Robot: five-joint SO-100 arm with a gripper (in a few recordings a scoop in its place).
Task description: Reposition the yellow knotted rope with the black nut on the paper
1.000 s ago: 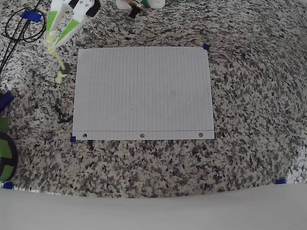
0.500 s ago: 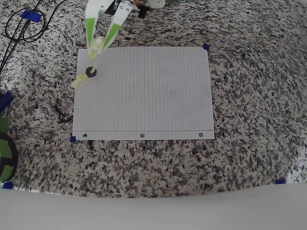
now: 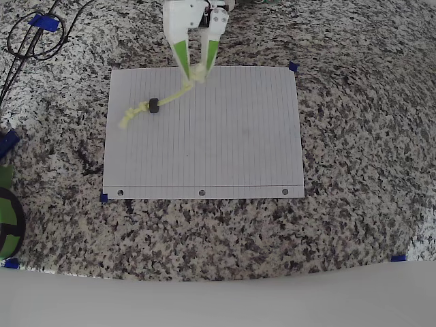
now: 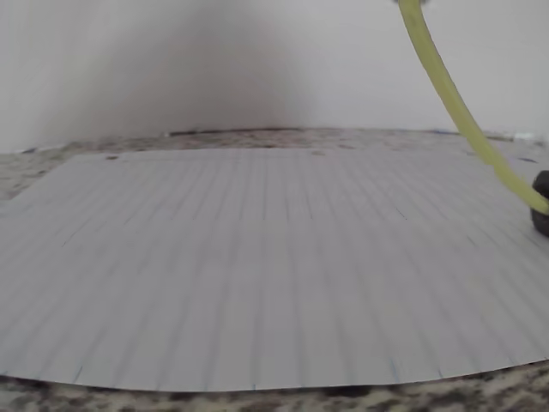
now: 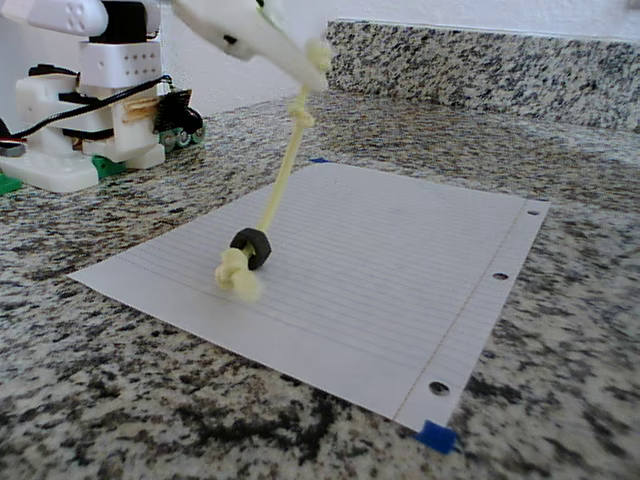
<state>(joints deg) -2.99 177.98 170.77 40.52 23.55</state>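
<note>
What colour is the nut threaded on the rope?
Black: the nut sits on the pale yellow rope near its lower knot, clearest in the fixed view.

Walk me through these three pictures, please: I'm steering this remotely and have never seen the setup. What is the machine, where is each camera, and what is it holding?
The machine is a small robot arm with a two-finger gripper. One picture looks straight down from above, one comes from a camera standing low beside the granite counter, and one rides on the arm's wrist, skimming low over the sheet.

On the counter lies a lined sheet of paper with three punched holes along one edge and bits of blue tape at some corners.

The gripper is shut on one end of a thin yellow rope. The side camera shows the rope hanging slantwise from the fingers, with its lower knotted end resting on the paper. A small black nut sits around the rope just above that lower knot.
</note>
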